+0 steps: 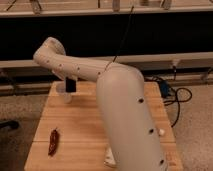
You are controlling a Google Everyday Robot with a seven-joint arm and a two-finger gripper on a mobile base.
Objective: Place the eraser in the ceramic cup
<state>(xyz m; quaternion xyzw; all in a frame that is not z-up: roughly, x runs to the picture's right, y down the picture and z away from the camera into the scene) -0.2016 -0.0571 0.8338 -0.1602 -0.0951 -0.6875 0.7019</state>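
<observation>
My gripper (70, 85) is a dark shape at the end of the large cream arm (120, 100), at the far left of the wooden table (85, 125). It hangs right over a pale ceramic cup (62, 93) and partly covers it. No eraser shows; I cannot tell whether the gripper holds it or whether it lies in the cup.
A dark red, chili-like object (53, 141) lies near the table's front left. A small white object (161, 132) sits near the right edge, and another white thing (108, 159) at the front beside the arm. Black cables (175, 97) lie on the floor at the right.
</observation>
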